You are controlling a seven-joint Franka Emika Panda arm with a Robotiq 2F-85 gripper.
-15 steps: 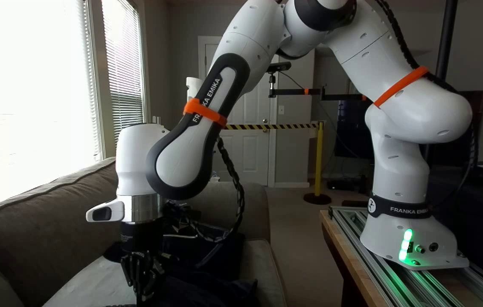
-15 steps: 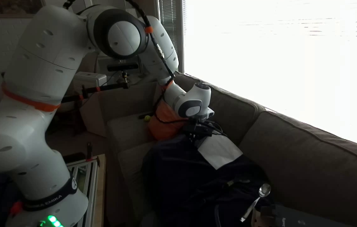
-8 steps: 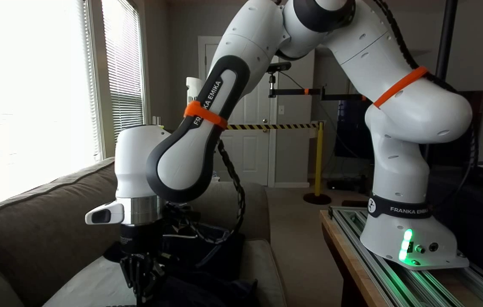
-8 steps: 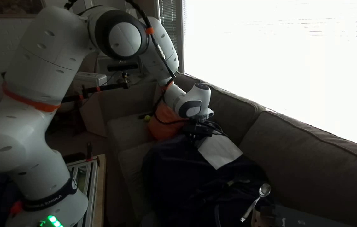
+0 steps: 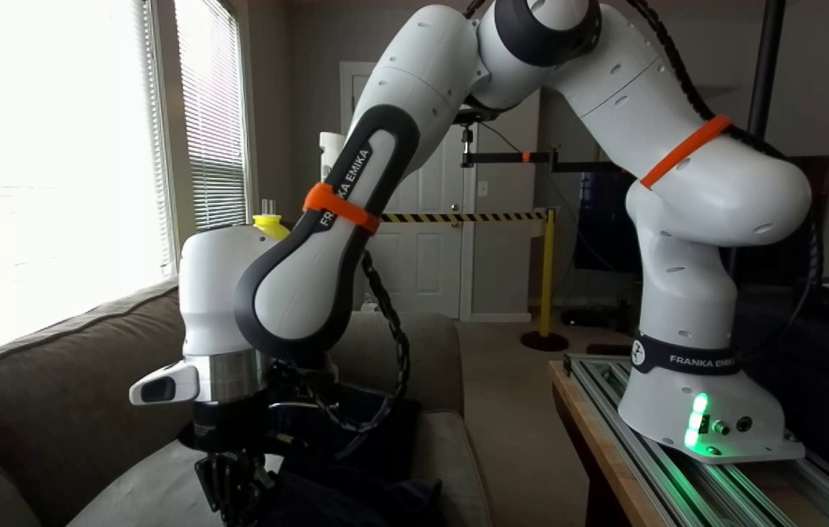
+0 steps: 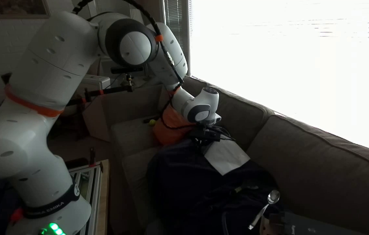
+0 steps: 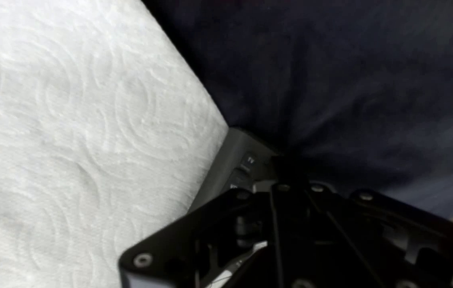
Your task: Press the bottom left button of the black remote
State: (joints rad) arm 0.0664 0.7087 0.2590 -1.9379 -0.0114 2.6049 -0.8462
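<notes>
The dark remote [image 7: 223, 176] shows in part in the wrist view, lying along the edge of a white paper towel [image 7: 70, 120]. One end with a small "TV" button [image 7: 249, 160] and a larger button below it is visible. The rest of its face is mostly hidden under my gripper [image 7: 286, 166]. My fingers are together, empty, pointing down over the remote's right side. I cannot tell whether the tips touch it. My gripper also shows in both exterior views [image 5: 235, 498] [image 6: 200, 143], where the remote cannot be made out.
Dark cloth [image 6: 191, 182] covers the sofa seat around the towel. The sofa backrest [image 6: 302, 156] stands behind. An orange object [image 6: 169, 130] is close to the wrist. A spoon [image 6: 264, 209] and a grey box [image 6: 311, 225] lie farther along the sofa.
My arm and gripper have shifted left and slightly down in an exterior view, most of it in the last half second. The white towel has shifted very slightly.
</notes>
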